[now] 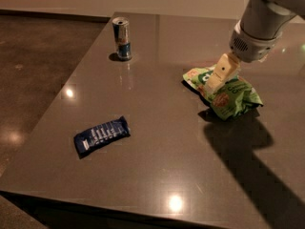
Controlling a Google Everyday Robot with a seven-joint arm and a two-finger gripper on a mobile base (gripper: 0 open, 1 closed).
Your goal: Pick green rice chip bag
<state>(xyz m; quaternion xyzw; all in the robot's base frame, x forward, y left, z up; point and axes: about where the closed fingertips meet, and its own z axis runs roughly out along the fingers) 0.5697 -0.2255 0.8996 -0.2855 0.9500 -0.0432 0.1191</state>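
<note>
The green rice chip bag lies crinkled on the dark table, right of the middle. Its dark green logo patch faces up at the left end. My gripper comes down from the upper right on a white arm. Its cream tip is over the middle of the bag and partly covers the logo patch. I cannot tell whether it touches the bag. The bag rests on the table surface.
A blue and silver drink can stands upright at the table's far left. A small dark blue wrapper lies flat at the near left. The table's left edge drops to a dark floor. The arm casts a broad shadow at the near right.
</note>
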